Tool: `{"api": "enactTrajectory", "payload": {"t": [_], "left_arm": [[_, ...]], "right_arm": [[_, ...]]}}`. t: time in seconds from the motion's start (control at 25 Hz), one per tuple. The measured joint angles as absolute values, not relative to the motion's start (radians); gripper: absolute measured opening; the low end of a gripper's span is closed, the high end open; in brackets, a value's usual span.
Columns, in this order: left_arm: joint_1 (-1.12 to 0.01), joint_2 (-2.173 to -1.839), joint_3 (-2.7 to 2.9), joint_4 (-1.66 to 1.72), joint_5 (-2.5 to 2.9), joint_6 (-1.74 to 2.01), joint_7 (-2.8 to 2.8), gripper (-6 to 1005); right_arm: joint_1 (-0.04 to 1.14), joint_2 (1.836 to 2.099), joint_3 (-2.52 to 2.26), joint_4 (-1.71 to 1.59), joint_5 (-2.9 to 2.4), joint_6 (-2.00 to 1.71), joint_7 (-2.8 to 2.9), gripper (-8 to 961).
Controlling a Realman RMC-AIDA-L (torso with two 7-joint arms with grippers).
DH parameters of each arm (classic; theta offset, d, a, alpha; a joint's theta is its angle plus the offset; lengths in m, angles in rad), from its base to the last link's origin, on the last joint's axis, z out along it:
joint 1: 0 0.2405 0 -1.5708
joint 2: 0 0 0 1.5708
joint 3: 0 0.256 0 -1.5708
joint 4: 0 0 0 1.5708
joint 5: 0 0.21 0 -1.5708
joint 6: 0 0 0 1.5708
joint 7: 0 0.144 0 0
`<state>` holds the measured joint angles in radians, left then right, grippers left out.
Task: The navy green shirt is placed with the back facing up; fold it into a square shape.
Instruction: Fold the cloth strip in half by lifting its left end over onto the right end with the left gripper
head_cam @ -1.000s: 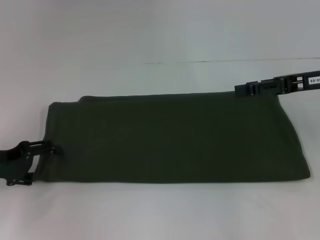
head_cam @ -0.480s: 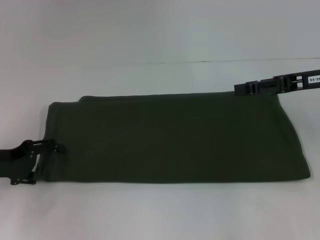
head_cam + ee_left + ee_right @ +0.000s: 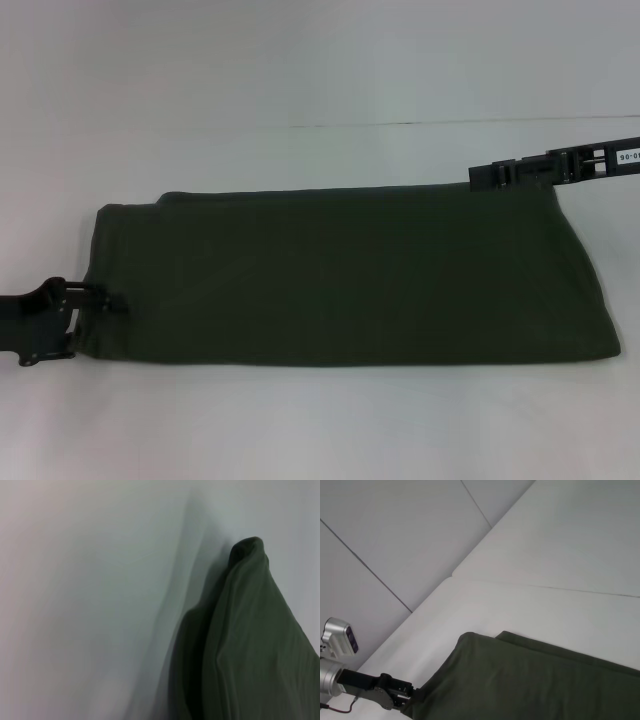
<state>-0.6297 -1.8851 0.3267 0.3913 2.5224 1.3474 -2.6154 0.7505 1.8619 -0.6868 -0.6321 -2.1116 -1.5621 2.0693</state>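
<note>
the dark olive-green cotton shirt lies as a long band across the white table, its long axis running between the left gripper, still open and closing on its near-left edge, and the right gripper at the far-right corner, fingers unreadable.

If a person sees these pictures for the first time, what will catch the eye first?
The olive green shirt, folded into a long dark band, lies across the middle of the white table. The left gripper sits at the shirt's left end near the front, and the right gripper at its far right corner.
</note>
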Motion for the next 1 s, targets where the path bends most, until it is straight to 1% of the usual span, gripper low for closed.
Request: {"api": "enactTrajectory", "payload": {"t": [0.44, 0.68, 0.76, 1.0], "left_arm": [[-0.628, -1.885, 0.330, 0.393, 2.527, 1.347, -2.615, 544], [-0.624, -1.887, 0.327, 0.393, 2.522, 1.345, -2.612, 483], [-0.623, -1.887, 0.324, 0.393, 2.519, 1.345, -2.608, 437], [-0.633, -1.884, 0.337, 0.399, 2.523, 1.349, -2.583, 349]], "right_arm": [[0.761, 1.862, -0.693, -0.632, -2.113, -1.556, 2.069, 798], [0.763, 1.862, -0.693, -0.632, -2.114, -1.557, 2.069, 798], [0.763, 1.862, -0.693, -0.632, -2.114, -1.558, 2.070, 798], [0.767, 1.862, -0.686, -0.636, -2.112, -1.570, 2.093, 798]]}}
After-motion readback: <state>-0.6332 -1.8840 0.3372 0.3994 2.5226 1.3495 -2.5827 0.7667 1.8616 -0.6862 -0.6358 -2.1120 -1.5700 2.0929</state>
